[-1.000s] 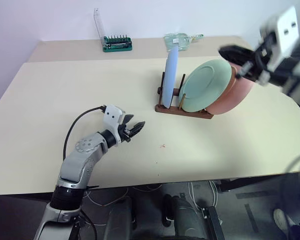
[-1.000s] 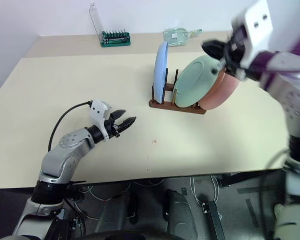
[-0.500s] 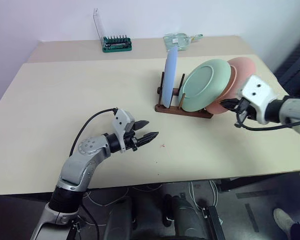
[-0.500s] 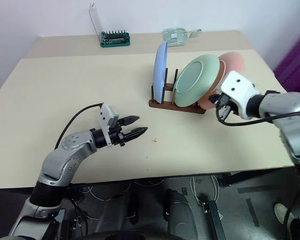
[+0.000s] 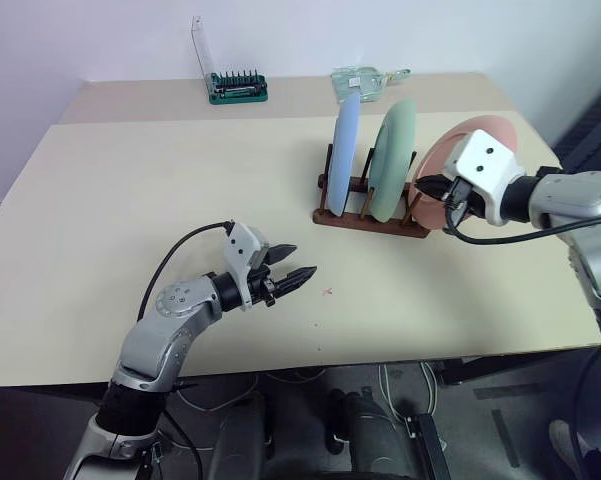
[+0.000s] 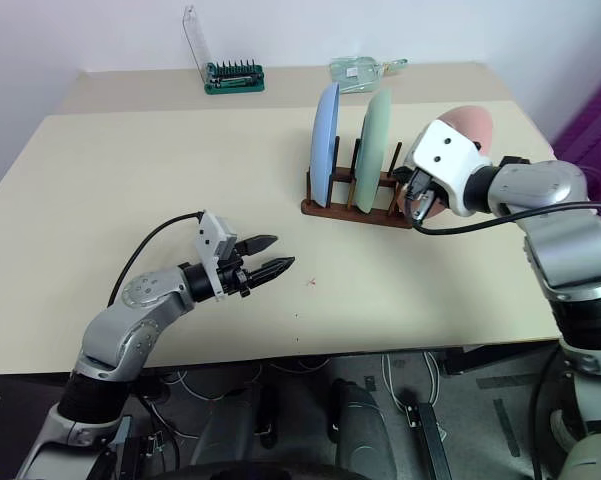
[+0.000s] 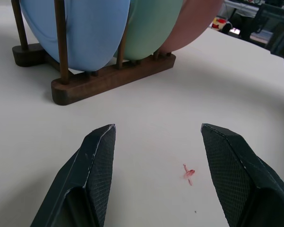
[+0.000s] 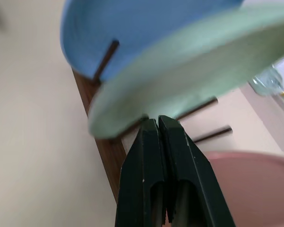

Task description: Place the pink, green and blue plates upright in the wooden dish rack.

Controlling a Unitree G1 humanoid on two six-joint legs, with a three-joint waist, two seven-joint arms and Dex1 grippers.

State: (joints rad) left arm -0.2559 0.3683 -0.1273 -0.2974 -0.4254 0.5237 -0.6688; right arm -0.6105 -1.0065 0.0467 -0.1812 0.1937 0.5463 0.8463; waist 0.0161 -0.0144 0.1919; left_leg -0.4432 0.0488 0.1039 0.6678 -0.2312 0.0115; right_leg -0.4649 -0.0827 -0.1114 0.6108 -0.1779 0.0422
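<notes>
I see the rack [image 5: 370, 212] holding the blue plate [image 5: 344, 150] and green plate [image 5: 392, 155] upright, the pink plate [image 5: 450, 160] leaning at its right end. My right gripper [image 5: 421, 187], jaws closed, sits between green and pink. My left gripper [image 5: 292, 268], jaws open and empty, hovers well left of the rack.

A beige worktop [image 5: 130, 190] carries the wooden dish rack [image 5: 365, 217]. Behind the rack lie a green screwdriver-bit holder [image 5: 238, 88] and a clear glass item [image 5: 360, 78]; a small red mark [image 5: 327, 292] sits in front.

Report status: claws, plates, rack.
Left claw open, empty. Right claw shut, tip at green round plate. Blue and green plates upright in dark wooden rack; pink plate leaning.
</notes>
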